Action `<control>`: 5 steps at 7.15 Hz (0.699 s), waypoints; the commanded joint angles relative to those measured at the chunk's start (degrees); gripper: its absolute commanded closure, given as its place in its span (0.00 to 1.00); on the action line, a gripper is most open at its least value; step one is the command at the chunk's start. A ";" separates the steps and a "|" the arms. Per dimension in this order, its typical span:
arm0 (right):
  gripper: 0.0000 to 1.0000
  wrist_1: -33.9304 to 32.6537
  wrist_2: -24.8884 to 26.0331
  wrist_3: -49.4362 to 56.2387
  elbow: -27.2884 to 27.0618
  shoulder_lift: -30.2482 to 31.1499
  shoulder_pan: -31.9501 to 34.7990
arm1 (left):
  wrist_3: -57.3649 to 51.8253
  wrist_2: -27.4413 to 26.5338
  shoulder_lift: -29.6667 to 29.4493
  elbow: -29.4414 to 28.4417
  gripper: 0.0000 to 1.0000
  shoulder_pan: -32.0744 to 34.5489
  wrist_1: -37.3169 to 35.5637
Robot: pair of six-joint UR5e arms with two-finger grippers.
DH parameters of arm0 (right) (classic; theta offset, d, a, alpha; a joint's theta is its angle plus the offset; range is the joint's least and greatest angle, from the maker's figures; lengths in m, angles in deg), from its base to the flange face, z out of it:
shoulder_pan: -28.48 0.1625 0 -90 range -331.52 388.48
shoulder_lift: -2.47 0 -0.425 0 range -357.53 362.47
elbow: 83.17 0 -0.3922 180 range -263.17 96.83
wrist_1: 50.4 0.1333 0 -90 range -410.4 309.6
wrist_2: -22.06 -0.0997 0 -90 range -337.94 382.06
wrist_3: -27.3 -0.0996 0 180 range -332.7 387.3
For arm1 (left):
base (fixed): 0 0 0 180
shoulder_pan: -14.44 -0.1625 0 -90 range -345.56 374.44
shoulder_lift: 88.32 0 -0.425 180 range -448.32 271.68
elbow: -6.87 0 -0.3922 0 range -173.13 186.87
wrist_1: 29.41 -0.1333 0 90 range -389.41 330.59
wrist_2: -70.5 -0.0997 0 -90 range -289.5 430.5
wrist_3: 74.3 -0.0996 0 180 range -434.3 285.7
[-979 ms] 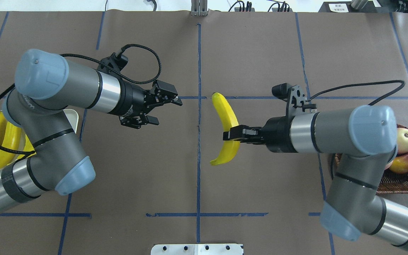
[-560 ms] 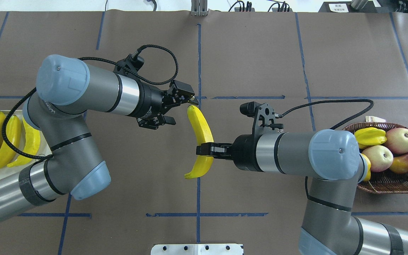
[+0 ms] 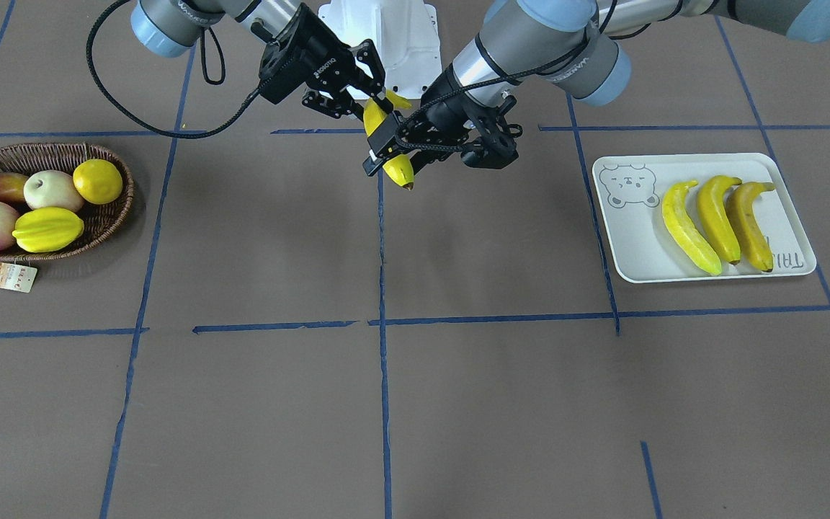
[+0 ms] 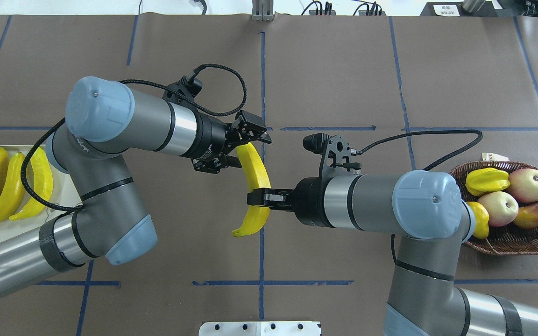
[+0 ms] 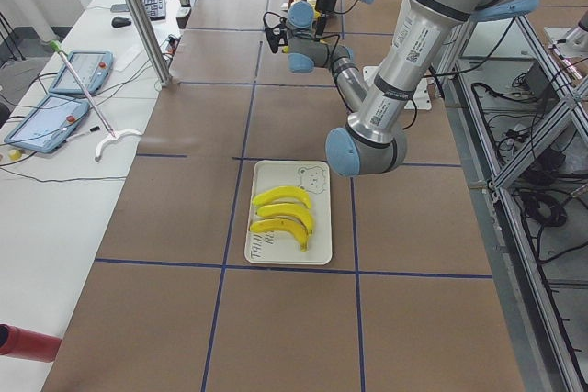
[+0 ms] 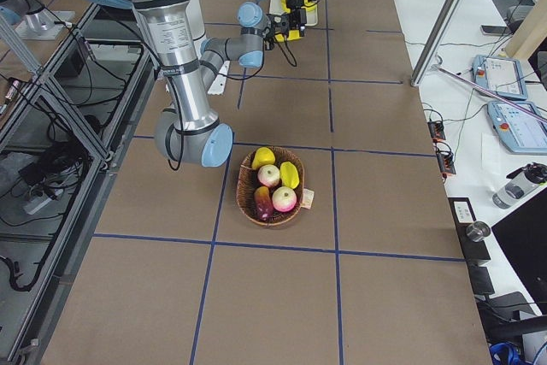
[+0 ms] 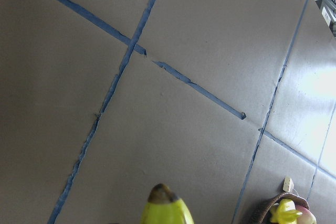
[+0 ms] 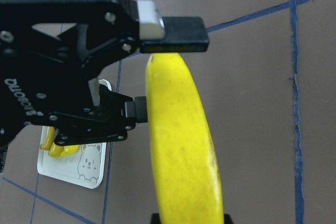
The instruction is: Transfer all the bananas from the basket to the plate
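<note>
Clamping banana (image 4: 257, 170) mid-length: right tool (image 4: 257, 198); long axis fore-aft; left tool (image 4: 248, 149) wide, straddling far end.

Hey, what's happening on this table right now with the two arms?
The right gripper is holding a banana in the air over the middle of the table. The left gripper is open around the banana's far end, so this looks like a hand-over. Three bananas already lie on the plate. The basket shows only other fruit.
</note>
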 commanded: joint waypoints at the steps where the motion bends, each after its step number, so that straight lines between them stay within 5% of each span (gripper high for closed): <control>1: 0.99 -0.05 0.00 0.07 0.07 0.04 0.00 | -0.18 0.07 0.07 0.21 0.14 -1.13 0.58; 4: 0.99 -0.05 0.00 0.07 0.07 0.04 -0.08 | -0.27 0.16 0.43 1.17 0.24 -1.22 0.58; 5: 0.98 -0.05 -0.08 0.07 0.16 0.04 0.00 | -0.71 0.24 0.60 1.26 0.73 -1.22 0.58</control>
